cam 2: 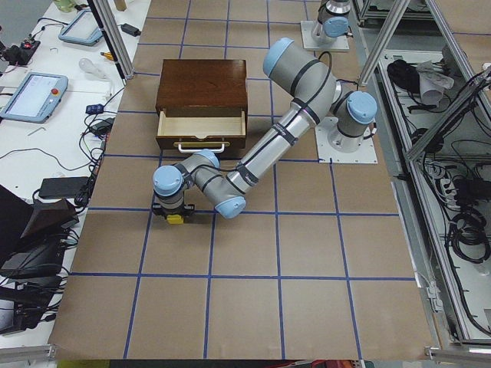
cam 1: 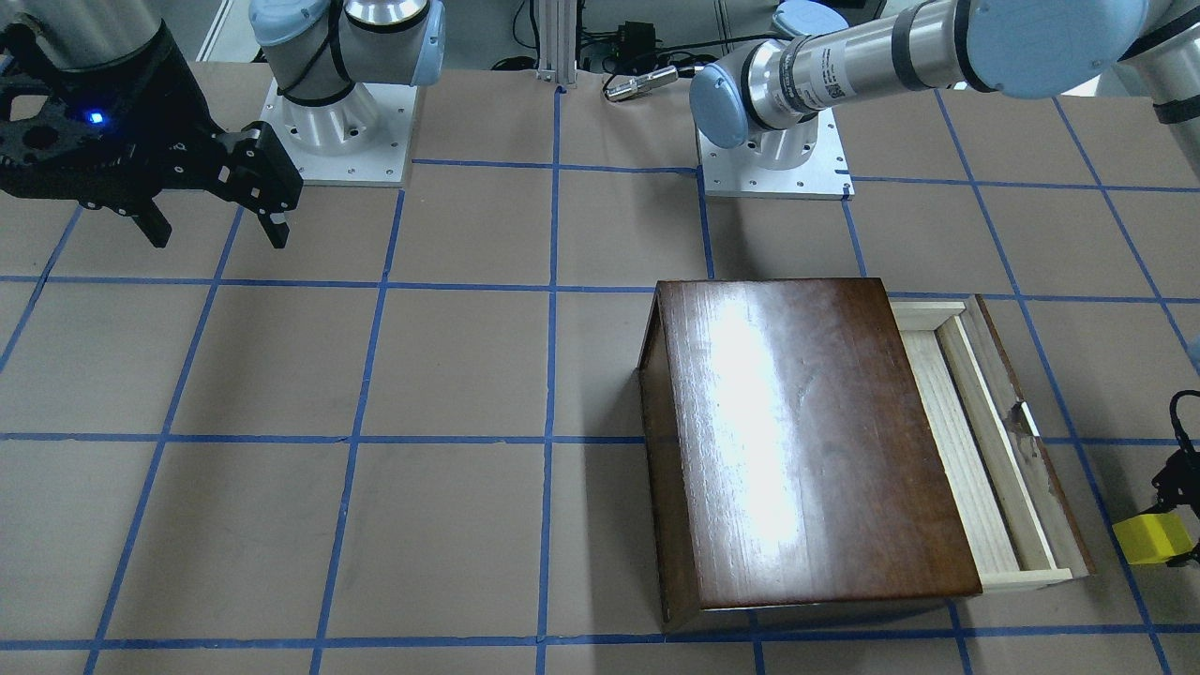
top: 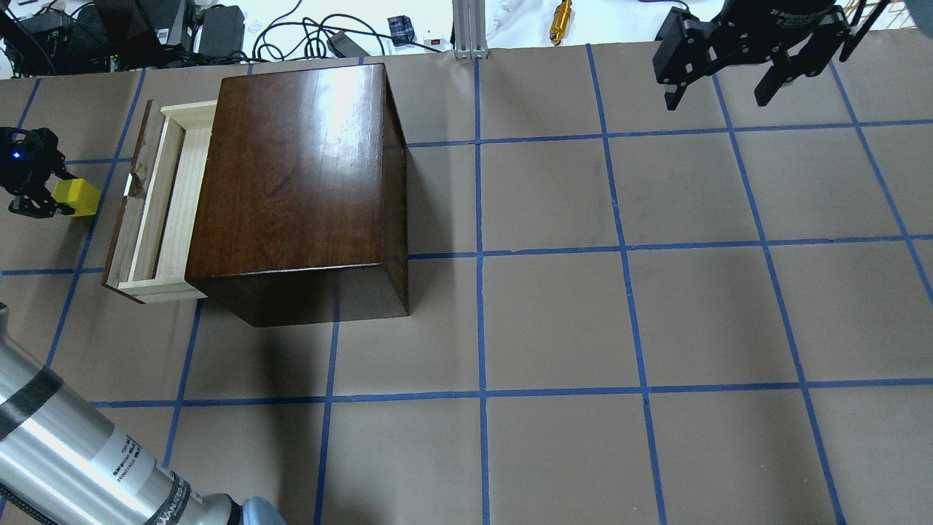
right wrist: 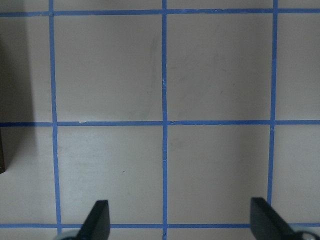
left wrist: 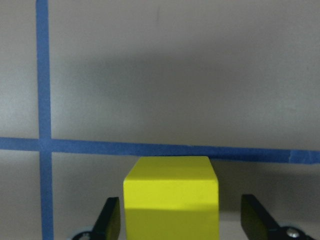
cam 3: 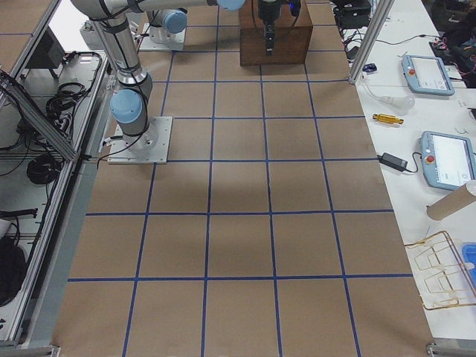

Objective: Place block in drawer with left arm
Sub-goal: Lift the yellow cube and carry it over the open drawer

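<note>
The yellow block [top: 79, 198] rests on the brown table paper left of the open drawer [top: 157, 211], about a hand's width from its dark front. My left gripper [top: 57, 195] straddles the block. In the left wrist view the block [left wrist: 172, 200] sits between the fingers [left wrist: 110, 222]; the left one is against it and the right one stands apart, so the gripper is open. The drawer [cam 1: 975, 450] of the dark-brown box [top: 291, 182] shows a bare pale floor. My right gripper [top: 721, 91] hangs open and empty far off.
Blue tape lines grid the table. My left forearm [top: 73, 459] crosses the near left corner. Cables, a metal post [top: 470, 29] and a gold cylinder [top: 561, 11] lie beyond the far edge. The right wrist view shows only bare paper [right wrist: 165, 125].
</note>
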Motion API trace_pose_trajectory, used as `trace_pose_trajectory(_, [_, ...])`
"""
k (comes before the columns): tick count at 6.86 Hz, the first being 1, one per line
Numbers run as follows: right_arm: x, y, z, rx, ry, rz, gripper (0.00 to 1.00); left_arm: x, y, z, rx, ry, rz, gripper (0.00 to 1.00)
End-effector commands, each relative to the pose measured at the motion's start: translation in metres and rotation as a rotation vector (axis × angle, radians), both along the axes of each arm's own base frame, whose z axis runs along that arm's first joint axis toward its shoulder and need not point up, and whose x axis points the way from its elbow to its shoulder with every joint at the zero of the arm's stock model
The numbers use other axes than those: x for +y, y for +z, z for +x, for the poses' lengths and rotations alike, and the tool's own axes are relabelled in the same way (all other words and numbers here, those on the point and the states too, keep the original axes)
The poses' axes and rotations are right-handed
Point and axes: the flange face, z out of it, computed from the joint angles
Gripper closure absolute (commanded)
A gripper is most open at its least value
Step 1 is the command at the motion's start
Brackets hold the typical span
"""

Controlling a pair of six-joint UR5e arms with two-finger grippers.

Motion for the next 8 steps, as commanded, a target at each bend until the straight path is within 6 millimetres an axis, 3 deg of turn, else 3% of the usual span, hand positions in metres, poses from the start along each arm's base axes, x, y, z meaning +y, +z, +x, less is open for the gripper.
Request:
trace_pose_trajectory(1, [0.0,0.001,0.0,0.001,0.0,-0.001,0.0,-0.002,0.003,0.002,-0.019,-0.003,-0.023,0.99])
trace_pose_trajectory(5, [0.0,0.001,0.0,0.001,0.0,-0.001,0.0,-0.002,0.01,0.0,-0.01,-0.009,-0.029,1.0])
trace_pose_trajectory(8, [0.0,0.001,0.0,-0.001,0.0,-0.001,0.0,0.026,0.105,-0.021,0.036,-0.003,0.038,1.0])
